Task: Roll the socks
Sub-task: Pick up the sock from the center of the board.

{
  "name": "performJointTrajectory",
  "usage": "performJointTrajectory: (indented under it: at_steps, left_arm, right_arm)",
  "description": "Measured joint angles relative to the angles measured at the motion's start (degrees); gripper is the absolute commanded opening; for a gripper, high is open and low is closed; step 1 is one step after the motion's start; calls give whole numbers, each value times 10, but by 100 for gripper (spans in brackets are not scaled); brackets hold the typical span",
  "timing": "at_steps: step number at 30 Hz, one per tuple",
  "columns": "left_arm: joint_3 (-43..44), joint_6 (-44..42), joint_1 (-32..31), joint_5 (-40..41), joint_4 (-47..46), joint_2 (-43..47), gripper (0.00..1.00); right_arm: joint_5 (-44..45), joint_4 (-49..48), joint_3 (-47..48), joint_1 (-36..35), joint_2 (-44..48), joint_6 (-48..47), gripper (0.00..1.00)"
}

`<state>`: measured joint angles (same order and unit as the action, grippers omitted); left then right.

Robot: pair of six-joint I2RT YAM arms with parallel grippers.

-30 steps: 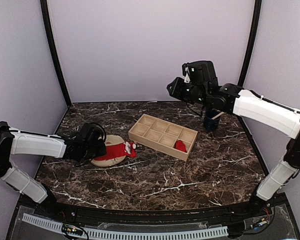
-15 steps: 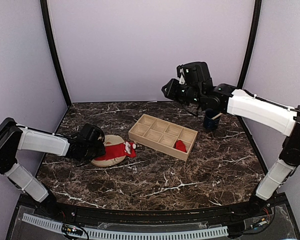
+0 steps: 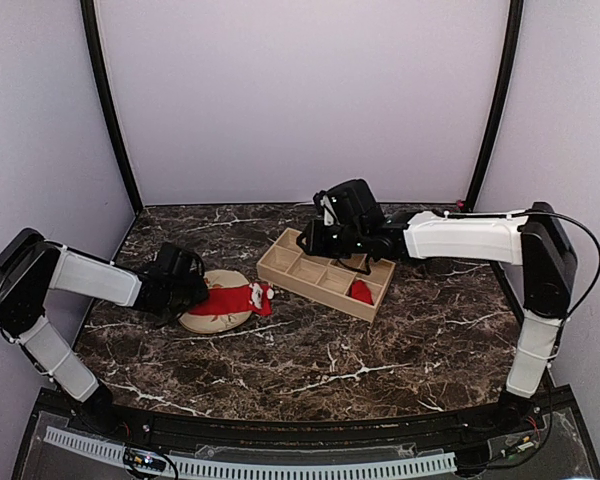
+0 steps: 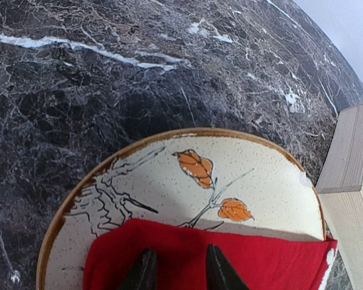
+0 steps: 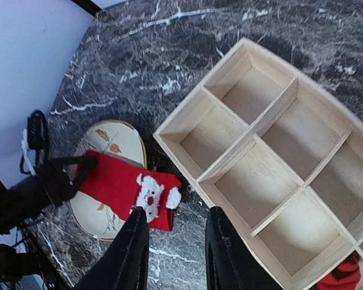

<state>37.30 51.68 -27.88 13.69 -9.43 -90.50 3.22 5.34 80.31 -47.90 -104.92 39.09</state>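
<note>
One of the socks (image 3: 230,298), red with a white face marking (image 5: 150,193), lies flat across the beige leaf-pattern plate (image 3: 205,321). My left gripper (image 4: 180,269) is open, its fingertips (image 4: 146,269) spread over the plain end of this sock (image 4: 260,260). In the right wrist view the left gripper (image 5: 63,172) straddles that end of the sock (image 5: 118,181). A second red sock (image 3: 360,291) sits bundled in a near-right compartment of the wooden tray (image 3: 325,272). My right gripper (image 5: 176,254) hangs open and empty above the tray's left end.
The divided wooden tray lies diagonally mid-table, its other compartments empty, and its corner (image 4: 351,157) stands close to the plate (image 4: 169,181). Pale walls and black frame posts (image 3: 110,110) enclose the dark marble table (image 3: 330,350).
My right arm has swung from high at the back right down and left, to above the tray's left end. The left gripper has stayed at the sock on the plate.
</note>
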Motion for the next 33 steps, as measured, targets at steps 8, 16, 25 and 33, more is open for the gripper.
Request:
performJointTrajectory:
  at_steps: [8, 16, 25, 33]
  left_arm:
    - [1, -2, 35, -38, -74, -34, 22]
    - [14, -25, 49, -59, -120, -66, 18]
    - [19, -46, 53, -69, -146, -82, 14]
    - [19, -50, 56, -73, -162, -89, 13]
  right_arm:
    - [-21, 3, 0, -39, -86, -3, 33]
    - [-27, 10, 30, -61, -151, -1, 37]
    - [-21, 21, 76, -64, -202, 10, 38]
    - [-22, 27, 105, -64, -236, 31, 39]
